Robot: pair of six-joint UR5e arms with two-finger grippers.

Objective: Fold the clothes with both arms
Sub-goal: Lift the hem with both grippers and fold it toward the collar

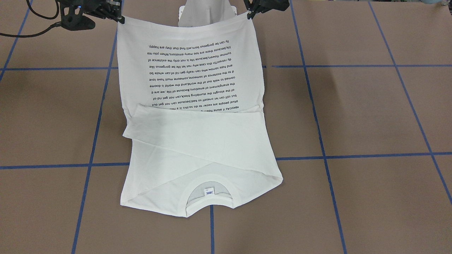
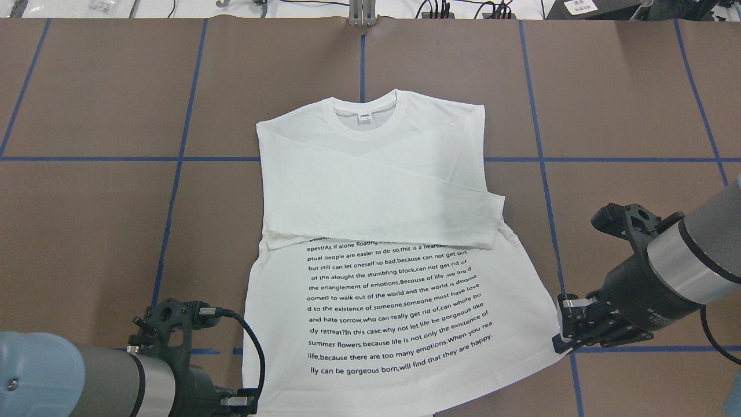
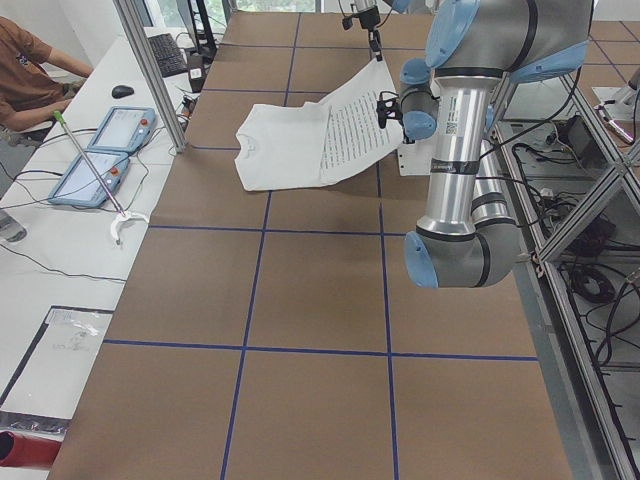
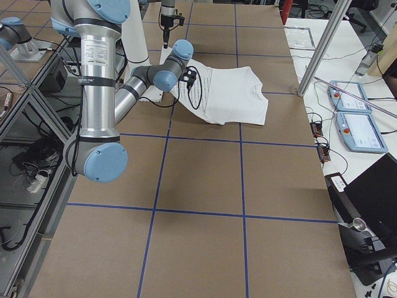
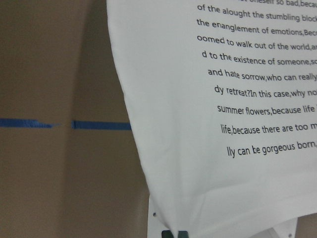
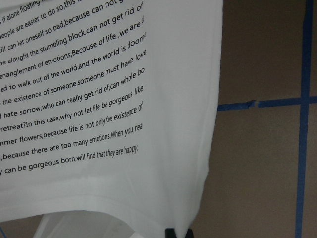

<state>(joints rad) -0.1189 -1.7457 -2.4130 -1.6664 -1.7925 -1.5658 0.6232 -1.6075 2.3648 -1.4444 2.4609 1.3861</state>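
The white shirt [image 2: 376,191] lies in the middle of the table with its collar and tag [image 2: 366,117] at the far side and both sleeves folded across the chest. The black printed text [image 2: 393,307] faces up on the lower half. My left gripper [image 2: 246,402] is shut on the left hem corner, and my right gripper [image 2: 558,344] is shut on the right hem corner. Both hold the hem raised off the table, as the exterior left view shows [image 3: 350,120]. In the front view the left gripper [image 1: 250,14] is at the top right and the right gripper [image 1: 120,19] at the top left.
The brown table [image 2: 87,220] carries a grid of blue tape lines. The white pedestal base [image 1: 206,14] stands behind the raised hem. An operator [image 3: 30,70] and two teach pendants [image 3: 100,150] are at a side desk beyond a metal post [image 3: 150,70].
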